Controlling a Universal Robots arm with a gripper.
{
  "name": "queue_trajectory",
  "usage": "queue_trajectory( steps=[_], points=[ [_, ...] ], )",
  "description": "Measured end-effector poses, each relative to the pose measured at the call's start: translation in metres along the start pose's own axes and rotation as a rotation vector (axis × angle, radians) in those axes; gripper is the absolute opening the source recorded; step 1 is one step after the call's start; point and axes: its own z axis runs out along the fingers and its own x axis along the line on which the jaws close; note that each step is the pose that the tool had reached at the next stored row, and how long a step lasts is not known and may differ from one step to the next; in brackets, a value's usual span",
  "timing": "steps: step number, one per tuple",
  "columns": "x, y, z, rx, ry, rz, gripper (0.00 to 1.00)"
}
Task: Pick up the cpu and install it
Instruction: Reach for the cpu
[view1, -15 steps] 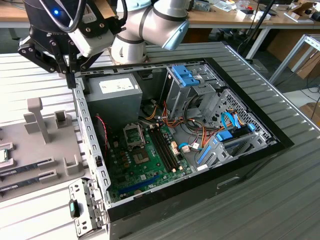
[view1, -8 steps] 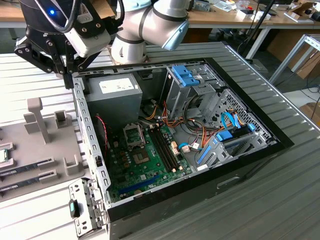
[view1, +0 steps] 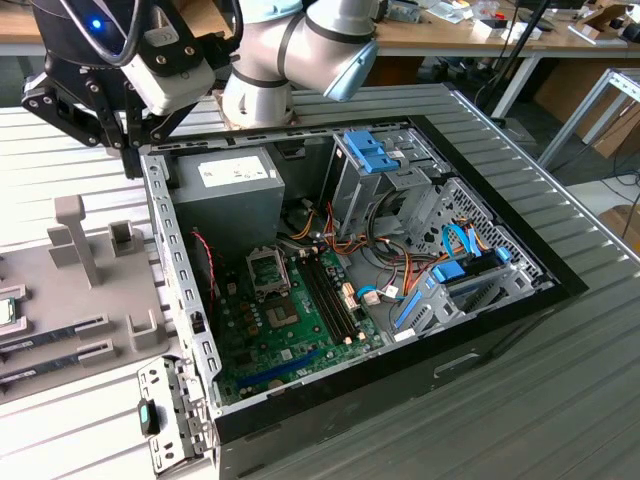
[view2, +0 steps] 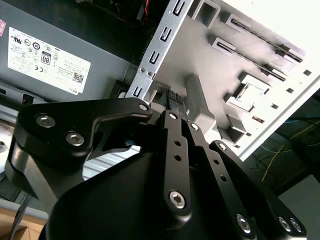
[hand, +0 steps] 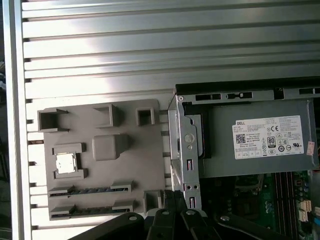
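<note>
While the gripper (view1: 131, 165) hangs over the computer case (view1: 186, 300) edge, jaws clenched on nothing, one cpu (hand: 65, 163) sits in a tray (hand: 145, 160) recess near two memory strips (hand: 85, 190); open worktop (hand: 150, 50) lies beyond.

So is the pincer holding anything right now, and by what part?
Nothing. The pincer is empty; the cpu lies in the grey tray.

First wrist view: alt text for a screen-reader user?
The cpu lies untouched in a pocket of the grey tray, near two memory strips. The gripper hangs at the wall of the open computer case, by its power supply.
</note>
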Motion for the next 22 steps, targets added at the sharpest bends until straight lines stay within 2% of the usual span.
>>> queue_trajectory(
  steps=[22],
  points=[
    [0.0126,-0.0009,-0.0003,-0.0001,0.0000,0.000,0.11]
  ],
)
